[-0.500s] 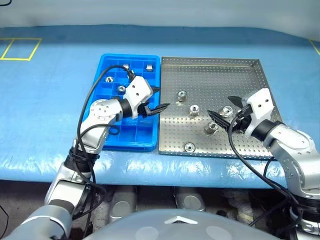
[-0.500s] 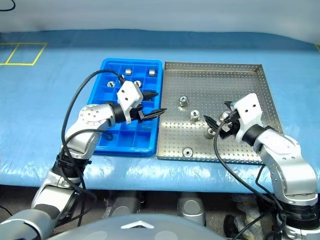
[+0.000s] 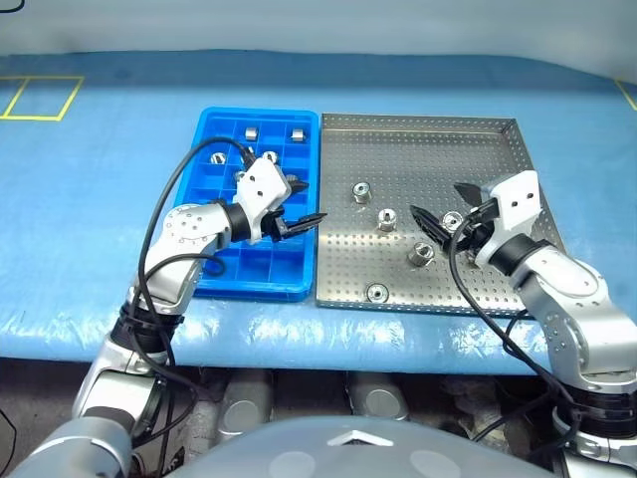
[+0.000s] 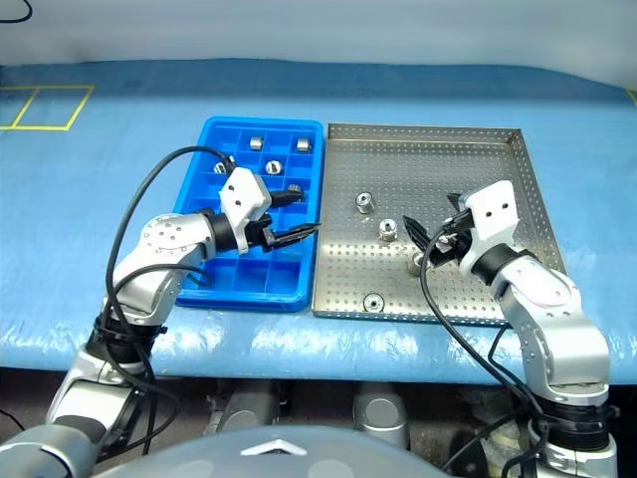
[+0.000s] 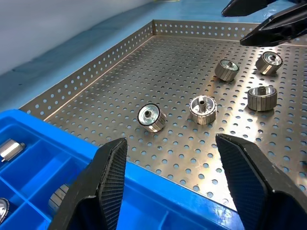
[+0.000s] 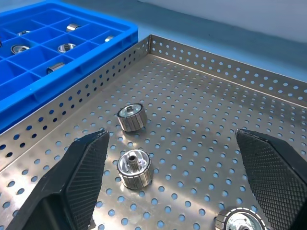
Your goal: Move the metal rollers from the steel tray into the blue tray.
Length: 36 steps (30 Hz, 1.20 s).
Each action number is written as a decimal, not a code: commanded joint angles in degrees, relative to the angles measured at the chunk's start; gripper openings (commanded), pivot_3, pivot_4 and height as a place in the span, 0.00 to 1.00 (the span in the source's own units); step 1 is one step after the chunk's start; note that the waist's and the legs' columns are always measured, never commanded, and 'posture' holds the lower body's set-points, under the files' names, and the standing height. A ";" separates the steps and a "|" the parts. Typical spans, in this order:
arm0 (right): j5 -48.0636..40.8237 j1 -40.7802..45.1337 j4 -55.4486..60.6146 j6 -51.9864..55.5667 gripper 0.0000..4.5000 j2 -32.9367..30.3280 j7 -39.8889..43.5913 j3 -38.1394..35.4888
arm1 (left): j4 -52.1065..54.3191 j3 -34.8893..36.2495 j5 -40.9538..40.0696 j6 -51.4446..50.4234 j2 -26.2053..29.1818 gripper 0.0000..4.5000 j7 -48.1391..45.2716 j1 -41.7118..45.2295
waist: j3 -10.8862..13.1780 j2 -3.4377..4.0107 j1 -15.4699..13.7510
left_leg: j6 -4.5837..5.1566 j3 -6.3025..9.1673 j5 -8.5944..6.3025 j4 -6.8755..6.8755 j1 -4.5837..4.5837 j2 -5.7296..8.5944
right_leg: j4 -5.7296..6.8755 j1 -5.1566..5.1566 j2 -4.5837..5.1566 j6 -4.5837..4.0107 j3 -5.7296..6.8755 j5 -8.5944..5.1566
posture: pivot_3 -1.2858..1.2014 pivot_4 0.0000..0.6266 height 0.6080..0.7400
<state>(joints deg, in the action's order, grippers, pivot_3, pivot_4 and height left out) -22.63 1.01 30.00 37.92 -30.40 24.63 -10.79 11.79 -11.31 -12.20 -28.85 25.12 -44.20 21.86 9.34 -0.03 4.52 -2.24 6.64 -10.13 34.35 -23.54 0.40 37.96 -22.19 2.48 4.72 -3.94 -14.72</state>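
Bench (image 3: 100, 199): blue-covered, carrying both trays side by side.
Steel tray (image 3: 478, 149): at 3 o'clock of the blue tray (image 3: 214, 124), rims touching.
Metal rollers (image 3: 387, 220): six loose on the steel tray floor; several more in the blue tray's 12 o'clock compartments.
Left tool (image 3: 301, 201): fingers apart, empty, over the blue tray's 3 o'clock edge.
Right tool (image 3: 443, 211): fingers wide apart, empty, above rollers on the steel tray.

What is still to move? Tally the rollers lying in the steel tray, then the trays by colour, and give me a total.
metal rollers in the steel tray: 6
steel tray: 1
blue tray: 1
Total: 8
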 commanded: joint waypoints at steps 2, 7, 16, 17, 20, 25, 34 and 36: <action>0.18 1.93 2.75 -0.90 0.99 1.15 -0.89 1.71 | 4.15 3.61 -2.05 -2.15 1.87 0.71 0.39 0.21 | 0.00 0.00 -0.11 | 0.00 0.01 0.00 0.01 0.00 0.00 | 0.02 0.00 0.00 0.00 0.01 0.00 | 0.50 0.24 1.00; 0.59 1.22 2.48 -1.45 0.99 0.82 -0.25 2.65 | 4.11 2.90 -2.35 -2.72 2.37 0.71 0.59 0.37 | 0.00 0.00 -0.82 | 0.00 0.01 0.00 0.03 0.00 0.01 | 0.00 0.01 0.01 0.00 0.01 0.00 | 0.49 0.24 1.00; 0.70 -1.52 4.85 -2.06 0.99 1.20 -0.74 2.29 | 1.25 -0.42 -2.00 -0.91 0.56 0.71 -0.97 2.89 | 0.00 0.00 -0.40 | 0.00 0.00 0.00 0.04 -0.01 0.00 | -0.01 0.00 0.00 -0.01 0.01 0.00 | 0.47 0.24 1.00; 1.04 -1.71 4.90 -1.96 0.99 0.96 -0.95 2.19 | 0.66 -0.76 -1.79 -0.64 0.22 0.71 -0.91 3.29 | 0.00 0.00 -0.28 | 0.00 0.00 0.00 0.06 -0.01 0.00 | 0.00 0.00 0.00 0.00 0.01 0.00 | 0.47 0.24 1.00; 1.38 -2.25 5.41 -1.25 0.99 0.62 -1.83 1.04 | -1.63 -2.07 -0.76 -0.74 -1.94 0.71 0.52 5.14 | 0.00 0.00 -0.07 | 0.00 0.00 0.00 0.06 0.00 0.00 | 0.00 0.03 0.00 0.00 0.01 0.00 | 0.47 0.24 1.00; 1.89 -3.06 6.82 -1.57 0.99 1.03 -3.04 -0.04 | -3.39 -8.35 0.97 0.05 -6.24 0.71 -0.86 7.61 | 0.00 0.00 0.10 | 0.02 0.00 -0.01 0.07 -0.03 0.02 | -0.03 0.03 0.00 0.01 0.01 0.01 | 0.46 0.24 1.00; 2.40 -4.51 9.01 -1.78 0.99 2.24 -5.42 -0.34 | -18.95 -13.61 7.87 -0.31 -14.97 0.71 4.40 15.46 | -0.01 0.01 1.35 | 0.07 -0.03 -0.04 0.23 -0.03 0.02 | -0.01 0.06 -0.01 0.06 -0.01 0.03 | 0.44 0.24 1.00; 2.31 -4.98 9.70 -1.65 0.99 2.50 -6.08 -0.83 | -21.98 -14.09 9.23 -0.17 -16.39 0.71 5.34 16.70 | -0.01 0.01 1.89 | 0.09 -0.03 -0.06 0.27 -0.04 0.02 | -0.01 0.06 -0.01 0.08 -0.02 0.04 | 0.43 0.24 1.00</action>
<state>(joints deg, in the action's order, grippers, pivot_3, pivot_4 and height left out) -20.36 -3.79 36.88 36.90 -28.24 19.40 -9.78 -8.90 -25.24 -4.41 -30.24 9.52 -39.80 37.08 9.34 -0.02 6.41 -2.15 6.61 -10.19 34.62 -23.59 0.42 37.95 -22.13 2.47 4.81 -3.96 -14.68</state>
